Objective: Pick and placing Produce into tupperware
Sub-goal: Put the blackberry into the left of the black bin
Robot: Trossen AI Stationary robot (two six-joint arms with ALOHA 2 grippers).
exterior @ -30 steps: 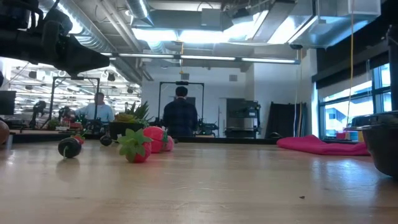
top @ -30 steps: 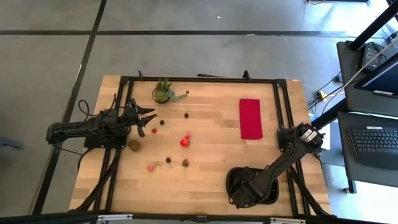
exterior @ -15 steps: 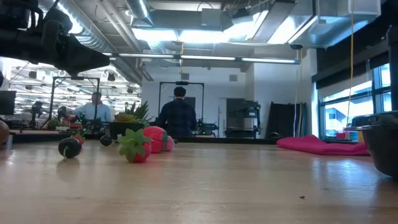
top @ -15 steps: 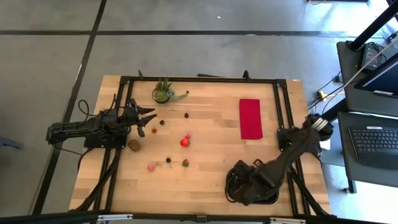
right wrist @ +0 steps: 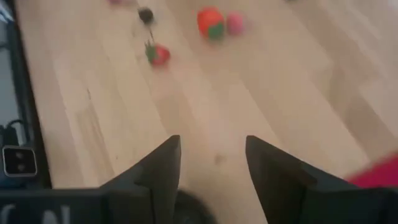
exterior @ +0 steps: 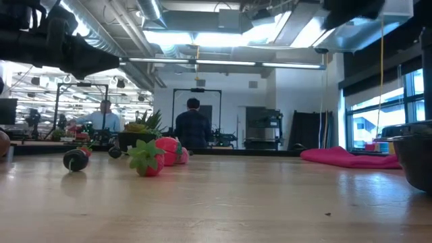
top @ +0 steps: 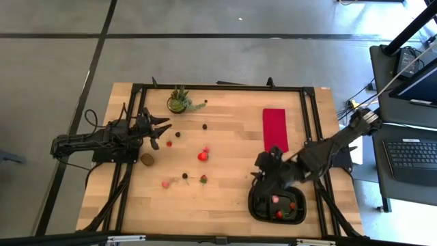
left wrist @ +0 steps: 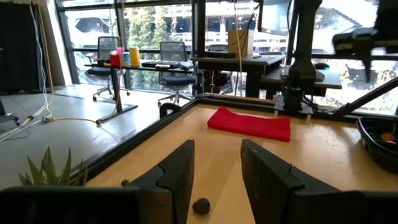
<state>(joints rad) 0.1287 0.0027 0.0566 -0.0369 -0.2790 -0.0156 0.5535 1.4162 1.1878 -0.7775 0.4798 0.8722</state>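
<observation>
The right pincer (top: 263, 165), open and empty, is shown beside the tupperware (top: 256, 205); loose produce (top: 202, 156) lies mid-table. A small rounded piece may be nudged away rolling during approach.

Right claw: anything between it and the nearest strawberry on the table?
High view: only bare wood between the right claw and the green-topped strawberry. The claw is open and empty.

Grey concrete floor (top: 225, 58) | big windows (left wrist: 155, 31) | office chairs (left wrist: 174, 59) | ceiling striplights (exterior: 223, 64) | 2 ppl at back
</observation>
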